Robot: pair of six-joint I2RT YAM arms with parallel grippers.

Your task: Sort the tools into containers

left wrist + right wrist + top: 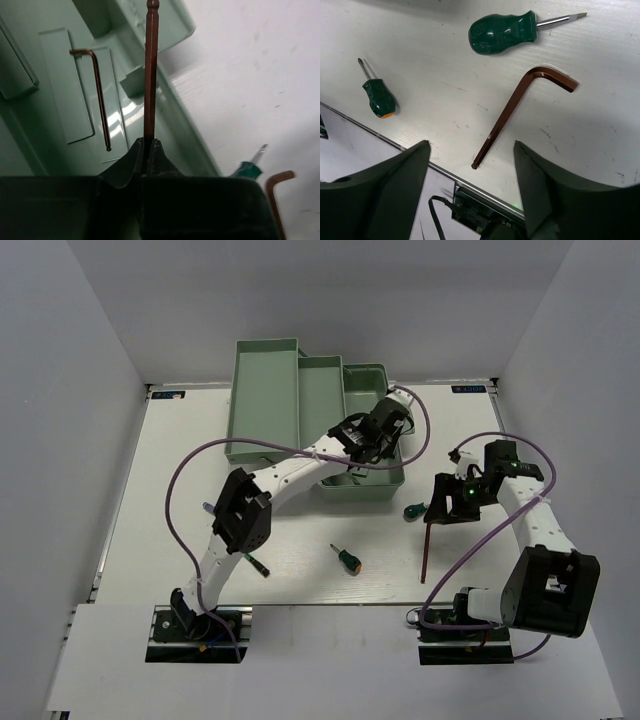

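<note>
Over the open pale green toolbox (265, 390), the left gripper (149, 145) is clenched on a coppery hex key (151, 75), whose long shaft juts straight out above the box floor. A second hex key (99, 100) lies flat inside the toolbox. Just right of the toolbox's near corner, the right gripper (470, 150) hangs released, jaws wide, above a third hex key (506, 117) on the white table (430, 45). A large green-handled screwdriver (502, 32) and a smaller green screwdriver (379, 97) lie near that key.

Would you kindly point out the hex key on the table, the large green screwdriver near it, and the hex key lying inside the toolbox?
loose hex key (504, 120), right wrist view, mid-shaft.
large green screwdriver (502, 32), right wrist view, handle.
stowed hex key (100, 100), left wrist view, mid-shaft.
</note>
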